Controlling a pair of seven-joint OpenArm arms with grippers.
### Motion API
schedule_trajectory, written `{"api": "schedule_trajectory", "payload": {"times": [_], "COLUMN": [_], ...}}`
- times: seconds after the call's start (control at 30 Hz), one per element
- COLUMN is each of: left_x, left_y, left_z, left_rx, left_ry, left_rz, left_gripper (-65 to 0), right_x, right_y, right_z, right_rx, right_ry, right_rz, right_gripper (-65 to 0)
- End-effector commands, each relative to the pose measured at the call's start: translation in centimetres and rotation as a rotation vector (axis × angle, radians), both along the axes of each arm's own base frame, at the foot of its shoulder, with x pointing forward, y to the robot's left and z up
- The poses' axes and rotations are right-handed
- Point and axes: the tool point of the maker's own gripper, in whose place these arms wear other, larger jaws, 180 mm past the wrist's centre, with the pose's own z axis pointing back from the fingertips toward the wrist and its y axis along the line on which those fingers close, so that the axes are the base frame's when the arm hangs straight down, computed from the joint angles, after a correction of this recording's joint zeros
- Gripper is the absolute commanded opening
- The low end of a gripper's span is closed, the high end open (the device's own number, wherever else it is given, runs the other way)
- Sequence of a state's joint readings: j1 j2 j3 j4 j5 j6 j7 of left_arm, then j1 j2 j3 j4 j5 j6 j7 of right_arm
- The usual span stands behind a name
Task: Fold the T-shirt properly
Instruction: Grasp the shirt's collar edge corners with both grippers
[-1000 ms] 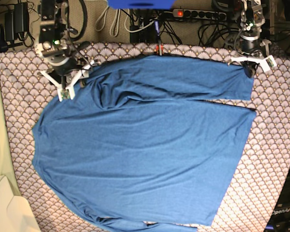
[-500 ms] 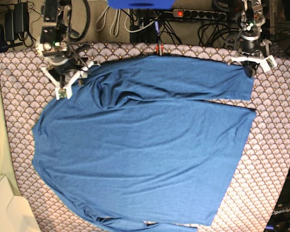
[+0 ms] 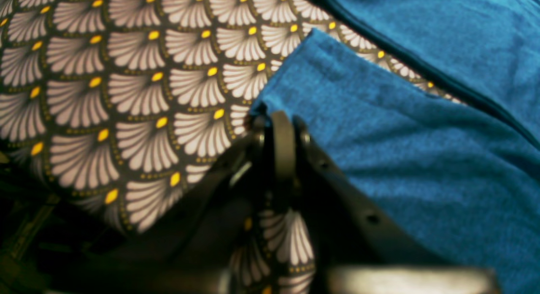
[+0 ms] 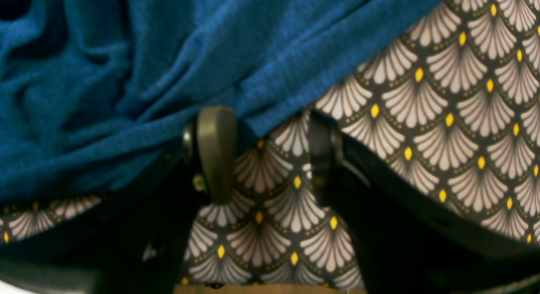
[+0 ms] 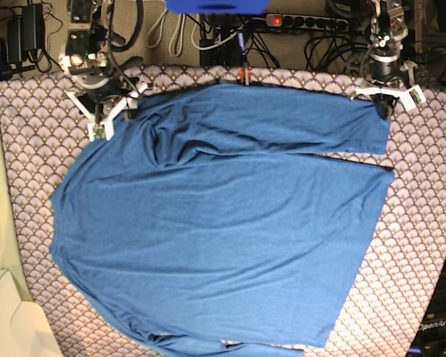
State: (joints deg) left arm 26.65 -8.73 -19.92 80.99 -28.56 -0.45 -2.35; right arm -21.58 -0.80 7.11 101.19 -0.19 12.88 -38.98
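The blue T-shirt (image 5: 223, 223) lies spread across the patterned table cloth (image 5: 30, 149), with one sleeve (image 5: 282, 119) folded along the far edge. My left gripper (image 5: 382, 104) sits at that sleeve's right end. In the left wrist view its jaws (image 3: 280, 117) are pressed together on the corner of the blue fabric (image 3: 400, 138). My right gripper (image 5: 110, 117) hovers at the shirt's far left shoulder. In the right wrist view it (image 4: 265, 138) stands open, with bare cloth between its fingers and the rumpled shirt edge (image 4: 126, 74) just past the tips.
A power strip (image 5: 305, 22) and tangled cables run behind the table's far edge. A blue object (image 5: 215, 6) sits at the top centre. A pale beige surface (image 5: 7, 320) lies at the lower left. Dark gear stands at the lower right.
My right gripper has drawn back a little toward the table's far edge, still open. The left gripper and the shirt have not moved.
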Motion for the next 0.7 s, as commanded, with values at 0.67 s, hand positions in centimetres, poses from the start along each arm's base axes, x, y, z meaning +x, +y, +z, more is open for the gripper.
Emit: {"api": "schedule_trajectory", "payload": {"times": [0.67], "left_x": [0.3], "left_y": [0.4], "left_z": [0.9], "left_rx": [0.023], "left_ry": [-0.027], "left_rz": [-0.005], "left_gripper": [-64.6], "right_x": [2.0], "right_y": [1.0], "right_z": [0.1], "right_rx": [0.020], "right_ry": [-0.017], "right_rz": [0.063], "right_gripper": [-51.4]}}
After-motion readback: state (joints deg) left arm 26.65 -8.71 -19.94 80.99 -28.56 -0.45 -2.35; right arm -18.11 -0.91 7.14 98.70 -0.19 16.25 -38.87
